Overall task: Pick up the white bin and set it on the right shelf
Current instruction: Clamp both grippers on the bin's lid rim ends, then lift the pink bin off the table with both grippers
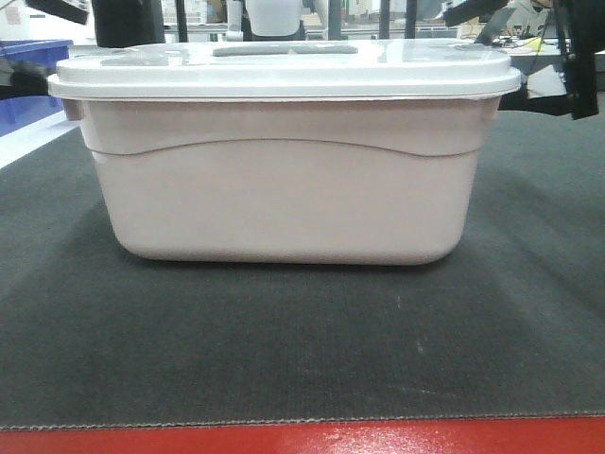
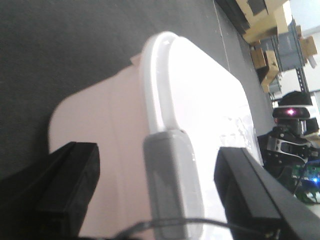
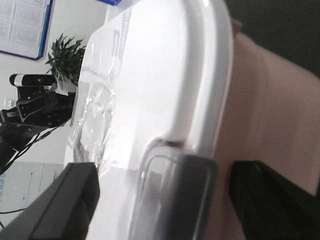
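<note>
Middle of the bench, on the dark mat (image 1: 284, 350), well back from the red front edge (image 1: 302, 440): the white bin (image 1: 284, 180), upright, long side square to that edge, lid (image 1: 284, 71) on.

Left gripper (image 2: 157, 189) at the bin's left end, spread wide, fingers (image 2: 70, 185) either side of the grey latch (image 2: 167, 175) and apparently clear of it, gripping nothing. Right gripper (image 3: 167, 200) likewise at the right end, gaping wide astride the matching latch (image 3: 177, 192), nothing held.

Probably stiff but thin-walled plastic, smooth and glossy, so likely slippery under hard pads. Opaque, so contents and weight impossible to tell. Too broad for one pincer.

Best taken at both ends together, under the overhanging lid rim (image 1: 284, 92) beside the latches, pressing inward evenly and lifting level. Risks, by judgement only: lid popping off if lifted by the lid alone, or the tub tipping if one end rises first.

No sign of the right shelf in these views.
</note>
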`<move>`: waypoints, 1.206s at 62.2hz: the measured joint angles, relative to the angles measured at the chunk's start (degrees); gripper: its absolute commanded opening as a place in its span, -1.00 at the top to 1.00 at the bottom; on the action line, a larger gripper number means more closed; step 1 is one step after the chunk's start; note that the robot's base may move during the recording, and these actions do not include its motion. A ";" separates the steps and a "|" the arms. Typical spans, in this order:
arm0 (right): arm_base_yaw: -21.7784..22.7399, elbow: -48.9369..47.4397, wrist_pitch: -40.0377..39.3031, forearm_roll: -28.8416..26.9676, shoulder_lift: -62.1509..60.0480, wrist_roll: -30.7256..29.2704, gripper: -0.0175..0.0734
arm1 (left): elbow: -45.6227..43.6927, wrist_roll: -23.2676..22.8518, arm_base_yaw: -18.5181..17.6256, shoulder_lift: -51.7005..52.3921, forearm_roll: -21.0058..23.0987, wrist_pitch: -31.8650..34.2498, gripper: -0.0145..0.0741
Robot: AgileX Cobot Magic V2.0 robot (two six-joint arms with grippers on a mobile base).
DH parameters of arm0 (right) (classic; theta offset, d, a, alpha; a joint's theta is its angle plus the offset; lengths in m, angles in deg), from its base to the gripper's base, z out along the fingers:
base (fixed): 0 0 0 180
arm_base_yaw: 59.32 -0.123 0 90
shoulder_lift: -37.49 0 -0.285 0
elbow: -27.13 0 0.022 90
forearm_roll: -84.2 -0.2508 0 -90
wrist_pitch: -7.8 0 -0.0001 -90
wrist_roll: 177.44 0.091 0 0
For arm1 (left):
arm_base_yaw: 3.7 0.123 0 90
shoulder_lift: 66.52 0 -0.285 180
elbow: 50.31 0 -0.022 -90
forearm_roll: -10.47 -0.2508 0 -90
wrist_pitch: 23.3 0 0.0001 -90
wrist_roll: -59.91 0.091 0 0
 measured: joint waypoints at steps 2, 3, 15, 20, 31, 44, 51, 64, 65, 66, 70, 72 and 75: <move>-0.22 0.00 0.00 -0.13 0.00 -0.27 -0.78 | 0.00 0.13 -0.56 0.00 0.00 0.00 -0.21; -0.37 0.00 -0.22 -0.13 0.00 -0.37 -0.78 | 0.00 0.27 -0.84 0.00 0.00 0.00 -0.21; -0.64 0.00 -0.33 -0.47 0.00 -1.19 -0.77 | 0.00 0.73 -3.79 0.00 0.00 0.36 -0.21; -0.64 0.00 -0.43 -0.47 0.00 -1.37 -0.69 | 0.00 0.73 -4.29 0.00 0.00 0.49 -0.20; -0.64 0.00 -1.29 -0.36 0.00 -1.67 -0.23 | 0.00 0.73 -4.96 -0.08 -0.11 1.26 -0.03; -0.44 0.00 -1.82 -0.78 0.10 -1.65 0.45 | 0.00 0.72 -5.30 -0.33 -0.24 2.87 0.53; -0.18 0.00 -1.92 -0.78 0.10 -1.65 0.50 | 0.00 -0.34 -5.19 -0.47 2.16 3.50 0.92; -0.03 -0.12 -1.90 -2.11 0.10 -1.75 0.50 | -0.47 -0.44 -5.30 -0.57 5.93 4.03 0.94; -0.03 -0.12 -1.87 -2.24 0.10 -1.75 0.50 | -0.60 -0.30 -5.30 -0.57 5.96 4.03 0.94; -0.03 -0.12 -2.03 -2.49 -0.02 -1.75 0.50 | -0.74 -0.30 -5.30 -0.57 5.96 4.03 0.94; -0.03 -0.12 -2.49 -2.90 -0.52 -1.75 0.50 | -1.78 0.14 -5.30 -0.06 5.96 4.14 0.94; -0.03 -0.12 -2.59 -3.28 -0.80 -1.85 0.50 | -2.28 0.26 -5.41 0.49 5.96 4.14 0.94; -0.03 -0.12 -2.83 -4.09 -1.79 -2.14 0.50 | -3.19 0.35 -5.41 1.57 5.96 4.25 0.94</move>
